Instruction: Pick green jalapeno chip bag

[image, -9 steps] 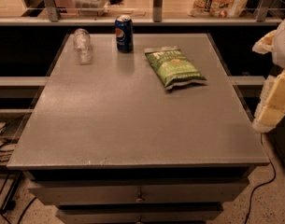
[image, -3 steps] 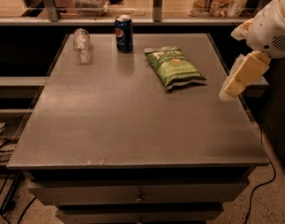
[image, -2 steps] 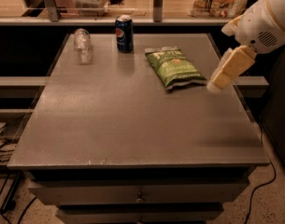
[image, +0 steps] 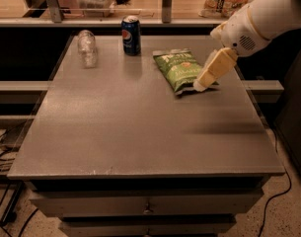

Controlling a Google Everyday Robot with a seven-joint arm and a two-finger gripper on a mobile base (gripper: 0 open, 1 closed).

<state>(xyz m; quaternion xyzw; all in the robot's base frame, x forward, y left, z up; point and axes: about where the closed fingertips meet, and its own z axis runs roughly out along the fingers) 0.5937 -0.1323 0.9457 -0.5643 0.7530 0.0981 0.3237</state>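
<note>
Green jalapeno chip bag (image: 177,67) lies far-right on the table (image: 140,137). The gripper (image: 200,86) has swung in from the right to the bag's edge, so a grab looks close. Its jaws are apart.

Grey table (image: 140,132), green jalapeno chip bag (image: 178,69) lying flat at back right, blue soda can (image: 131,35) upright at back centre, clear plastic bottle (image: 87,48) on its side at back left, gripper (image: 201,86) at the bag's right edge
</note>
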